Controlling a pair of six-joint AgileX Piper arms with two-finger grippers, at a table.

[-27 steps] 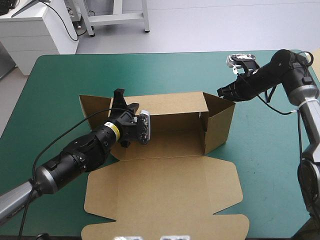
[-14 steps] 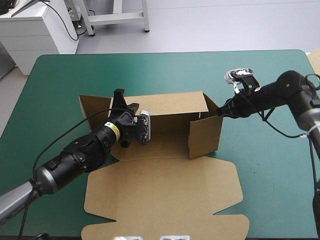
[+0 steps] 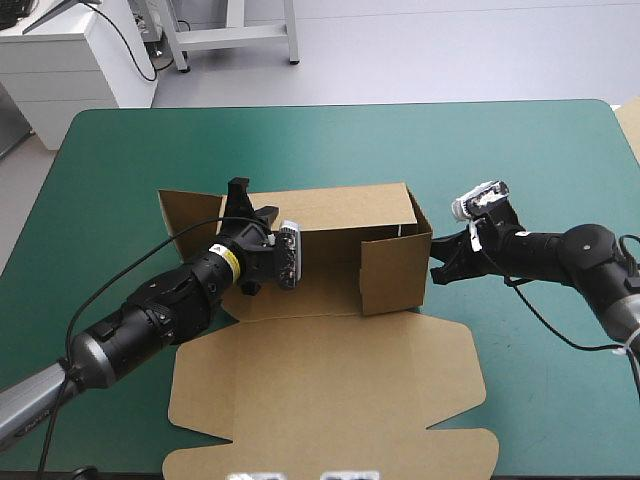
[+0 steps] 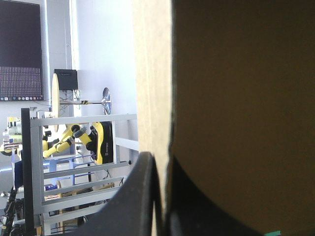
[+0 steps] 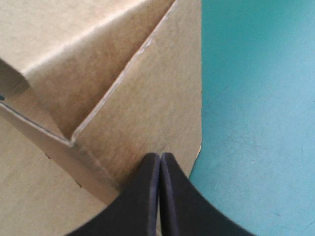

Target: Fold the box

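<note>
The brown box (image 3: 330,390) lies mid-table with its lid flat toward the near edge and its back wall (image 3: 340,210) raised. My left gripper (image 3: 240,200) is at the back wall's left end, shut on the board. In the left wrist view the board (image 4: 236,98) stands between its fingers (image 4: 145,196). The right side wall (image 3: 395,270) stands upright, with its end flap turned inward across the box's open near side. My right gripper (image 3: 437,262) is shut, and its tip touches that wall from outside. The right wrist view shows the joined tip (image 5: 160,156) against the board (image 5: 128,98).
The box's left side flap (image 3: 180,215) lies splayed beside my left gripper. The teal-green cover (image 3: 540,160) shows on all sides of the box, widest on the right and at the far side. The lid's front tabs (image 3: 330,445) reach near the table's front edge.
My right gripper has swung left and toward the near side, pushing the right side wall from splayed outward to upright against the box. The left arm has not moved.
</note>
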